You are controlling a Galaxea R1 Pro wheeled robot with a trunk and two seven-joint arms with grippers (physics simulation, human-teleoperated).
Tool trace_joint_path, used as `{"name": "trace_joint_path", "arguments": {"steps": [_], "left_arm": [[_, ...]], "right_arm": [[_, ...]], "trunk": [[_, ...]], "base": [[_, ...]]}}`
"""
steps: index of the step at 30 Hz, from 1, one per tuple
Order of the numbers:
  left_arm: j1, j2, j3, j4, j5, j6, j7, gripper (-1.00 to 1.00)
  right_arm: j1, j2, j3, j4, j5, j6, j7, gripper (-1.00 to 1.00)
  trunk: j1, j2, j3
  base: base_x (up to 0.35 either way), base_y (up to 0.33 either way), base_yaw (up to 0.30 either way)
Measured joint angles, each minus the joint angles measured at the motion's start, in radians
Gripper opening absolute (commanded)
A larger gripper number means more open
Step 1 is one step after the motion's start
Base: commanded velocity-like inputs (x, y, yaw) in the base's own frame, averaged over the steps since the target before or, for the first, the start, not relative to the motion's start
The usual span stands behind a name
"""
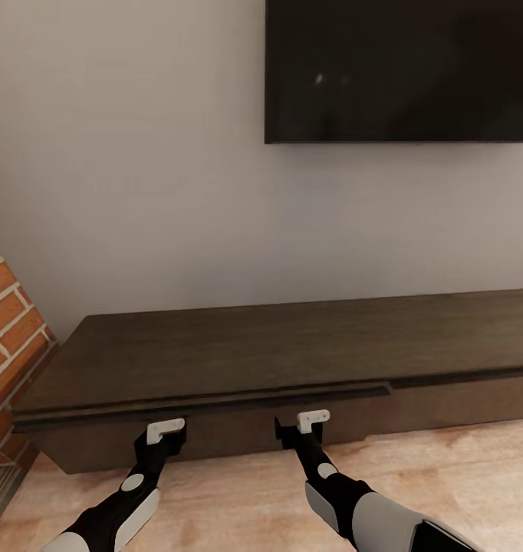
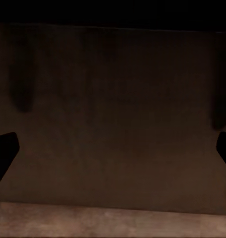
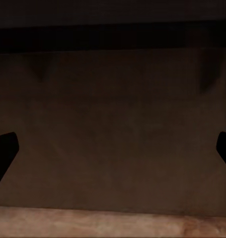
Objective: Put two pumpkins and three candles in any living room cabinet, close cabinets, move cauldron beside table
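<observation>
red-orange brick with pale mortar point(image 1: 4, 337) edges the far left, beside the end of the cabinet point(image 1: 292, 345) — a long, low, dark-brown wood unit with a flat top and plain handleless fronts, standing against a pale grey wall point(image 1: 139, 153) on a light wooden floor point(image 1: 238, 498).

the left hand point(image 1: 166, 431) is low at the cabinet's front, just under the lip of the top, its black fingers spread wide; in the left wrist view the two fingertips point(image 2: 4, 148) sit at opposite edges with bare brown drawer front point(image 2: 113, 119) between them, holding nothing. whether the tips actually touch the wood i cannot tell.

the right hand point(image 1: 301, 426) is close beside it along the same front, likewise spread wide and empty — its fingertips point(image 3: 3, 148) far apart in the right wrist view, the dark drawer face point(image 3: 113, 129) ahead and a strip of floor point(image 3: 113, 223) below.

the drawer front here seems to stand slightly forward of the front to its right, though no inside shows.

a flat black screen point(image 1: 399, 69) hangs on the wall above the right part of the cabinet.
</observation>
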Motion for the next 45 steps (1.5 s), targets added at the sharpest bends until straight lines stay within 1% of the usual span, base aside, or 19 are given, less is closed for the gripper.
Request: {"name": "trace_joint_path", "arguments": {"steps": [4, 26, 28, 29, 32, 45], "left_arm": [[0.0, 0.0, 0.0, 0.0, 0.0, 0.0, 0.0, 1.0], [0.0, 0.001, 0.0, 0.001, 0.0, 0.0, 0.0, 1.0], [0.0, 0.001, 0.0, 0.0, 0.0, 0.0, 0.0, 1.0], [0.0, 0.001, 0.0, 0.001, 0.0, 0.0, 0.0, 1.0], [0.0, 0.001, 0.0, 0.0, 0.0, 0.0, 0.0, 1.0], [0.0, 0.002, 0.001, 0.0, 0.0, 0.0, 0.0, 1.0]], "right_arm": [[0.0, 0.0, 0.0, 0.0, 0.0, 0.0, 0.0, 1.0], [0.0, 0.001, 0.0, -0.002, 0.0, 0.004, 0.0, 1.0], [0.0, 0.001, 0.0, -0.002, -0.002, 0.017, -0.001, 1.0], [0.0, 0.001, 0.0, -0.002, -0.002, 0.039, -0.002, 1.0], [0.0, 0.0, -0.001, -0.008, -0.004, 0.056, -0.002, 1.0], [0.0, 0.0, -0.001, -0.014, -0.006, 0.059, -0.002, 1.0]], "trunk": [[0.001, 0.0, 0.0], [0.001, 0.0, 0.0], [0.001, 0.0, 0.0], [0.001, 0.0, 0.0], [0.001, 0.0, 0.0], [0.001, 0.0, 0.0]], "base": [[-0.144, 0.0, 0.0], [-0.284, 0.0, 0.0], [-0.314, 0.0, 0.0], [-0.32, 0.0, 0.0], [-0.324, 0.0, 0.0], [-0.313, 0.0, 0.0]]}}
